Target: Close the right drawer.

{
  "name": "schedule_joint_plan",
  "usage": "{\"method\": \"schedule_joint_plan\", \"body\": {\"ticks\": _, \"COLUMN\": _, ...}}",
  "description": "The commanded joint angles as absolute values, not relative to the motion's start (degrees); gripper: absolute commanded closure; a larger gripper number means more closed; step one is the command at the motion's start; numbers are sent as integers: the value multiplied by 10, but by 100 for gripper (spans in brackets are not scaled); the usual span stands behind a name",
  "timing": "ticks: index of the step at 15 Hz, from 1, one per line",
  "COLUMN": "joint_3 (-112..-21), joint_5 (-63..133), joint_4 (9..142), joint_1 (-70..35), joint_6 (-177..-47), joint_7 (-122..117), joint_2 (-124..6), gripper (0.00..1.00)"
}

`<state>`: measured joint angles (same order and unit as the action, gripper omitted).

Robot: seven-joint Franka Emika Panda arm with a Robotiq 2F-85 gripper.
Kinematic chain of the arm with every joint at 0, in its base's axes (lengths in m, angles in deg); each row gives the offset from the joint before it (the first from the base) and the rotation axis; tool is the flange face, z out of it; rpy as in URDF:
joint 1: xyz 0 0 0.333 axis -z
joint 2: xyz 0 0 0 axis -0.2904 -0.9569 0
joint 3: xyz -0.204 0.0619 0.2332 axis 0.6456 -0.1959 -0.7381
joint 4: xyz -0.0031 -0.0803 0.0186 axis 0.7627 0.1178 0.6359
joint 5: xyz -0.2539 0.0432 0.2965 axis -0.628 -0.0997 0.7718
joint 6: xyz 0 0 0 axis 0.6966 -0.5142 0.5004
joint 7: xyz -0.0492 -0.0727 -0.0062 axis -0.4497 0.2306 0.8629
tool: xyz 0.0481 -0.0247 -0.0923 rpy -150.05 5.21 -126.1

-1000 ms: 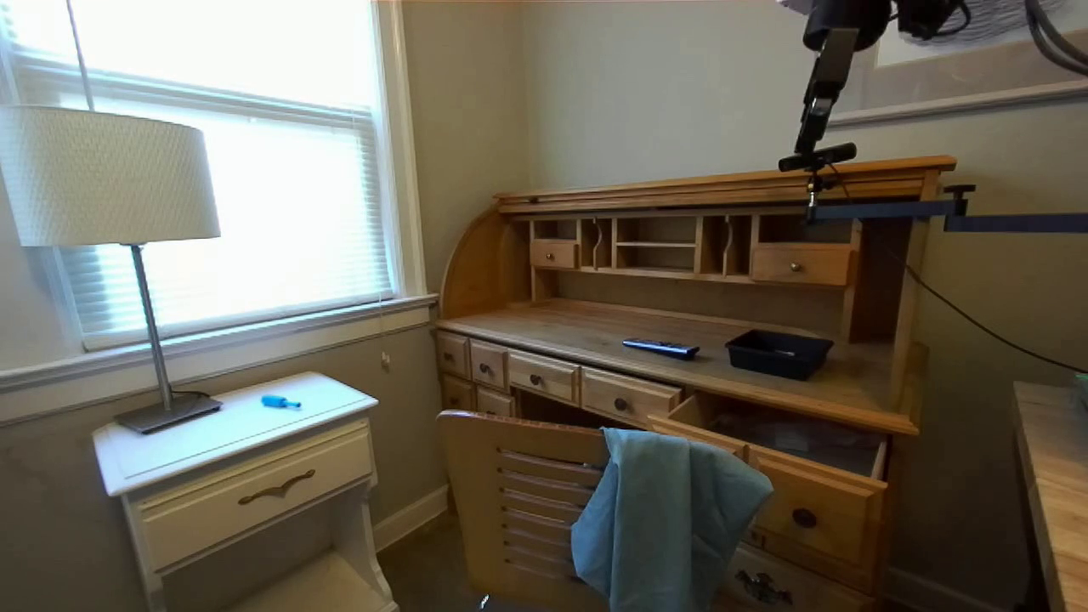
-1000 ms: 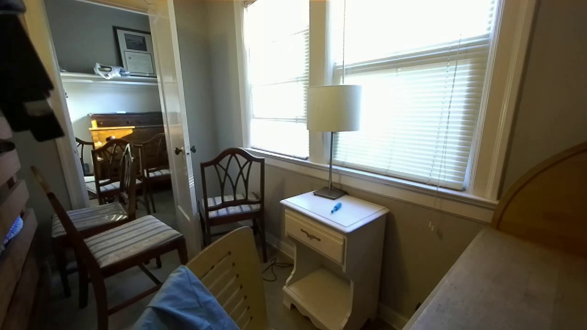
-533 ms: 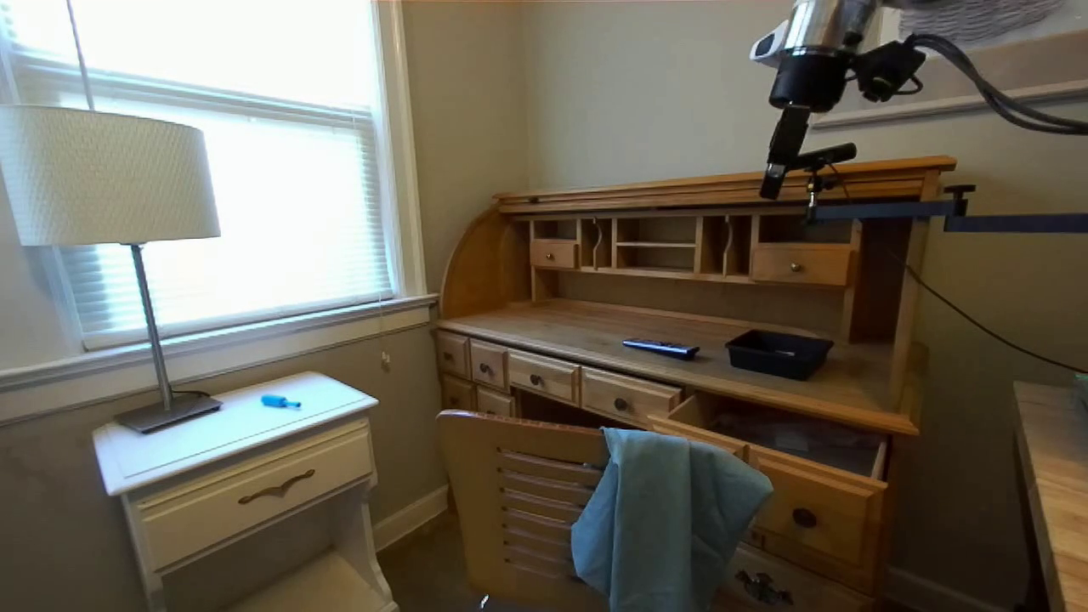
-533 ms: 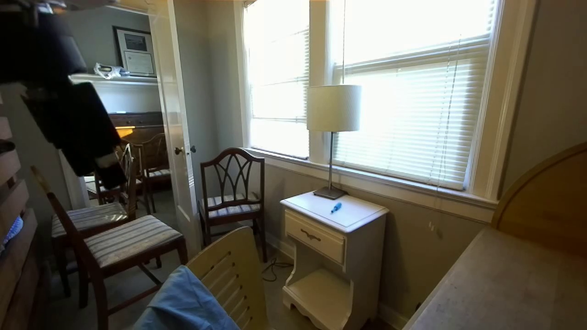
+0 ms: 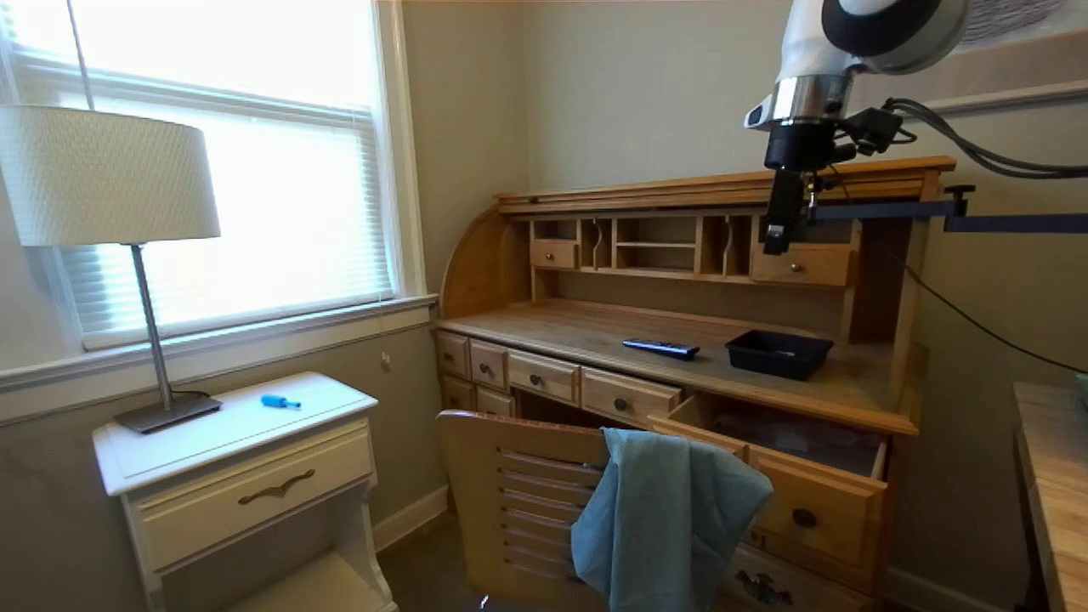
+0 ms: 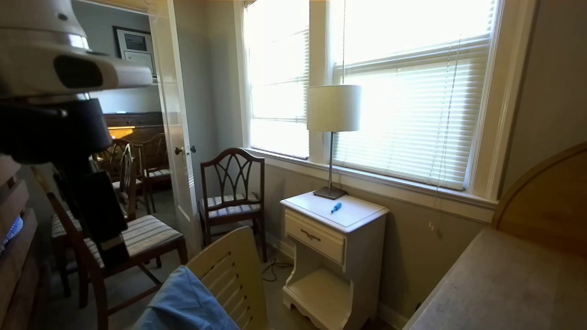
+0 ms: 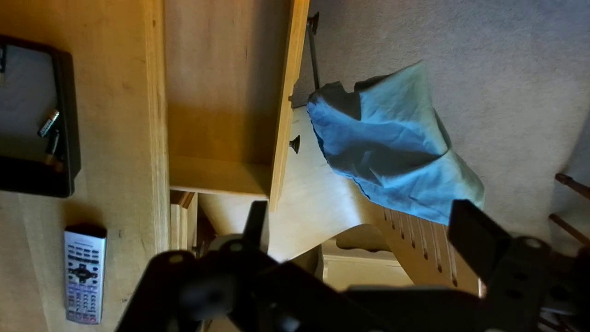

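Note:
The right drawer (image 5: 816, 506) of the honey-wood desk (image 5: 561, 319) stands pulled out, with a dark round knob on its front. In the wrist view the drawer front (image 7: 290, 78) shows from above, with a gap between it and the desktop edge and the inside visible. My gripper (image 5: 775, 242) is in the air above the desk's height in an exterior view, pointing down. It also shows in an exterior view (image 6: 114, 252). In the wrist view the gripper (image 7: 362, 212) has its fingers wide apart with nothing between them. It does not appear to touch the drawer.
A wooden chair (image 5: 527, 510) with a blue cloth (image 5: 671, 518) over its back stands against the drawer's left side. A black tray (image 5: 778, 361) and a remote (image 5: 661, 348) lie on the desktop. A white nightstand (image 5: 255, 489) with a lamp (image 5: 110, 178) stands by the window.
My arm has come down into view and the gripper is lower in both exterior views. The drawer, chair and cloth have not moved.

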<state>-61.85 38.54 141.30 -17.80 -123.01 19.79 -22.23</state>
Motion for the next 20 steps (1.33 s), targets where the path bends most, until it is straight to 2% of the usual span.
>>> {"method": "schedule_joint_plan", "body": {"ticks": 1, "joint_3": -623, "joint_5": 388, "joint_4": 1413, "joint_1": -173, "joint_6": -1232, "joint_7": 199, "joint_2": -234, "gripper": 0}}
{"method": "schedule_joint_plan", "body": {"ticks": 9, "joint_3": -631, "joint_5": 374, "joint_4": 1410, "joint_1": -167, "joint_6": -1245, "joint_7": 188, "joint_2": -261, "gripper": 0}}
{"method": "schedule_joint_plan", "body": {"ticks": 20, "joint_3": -649, "joint_5": 387, "joint_4": 1393, "joint_1": -155, "joint_6": -1497, "joint_7": 186, "joint_2": -521, "gripper": 0}}
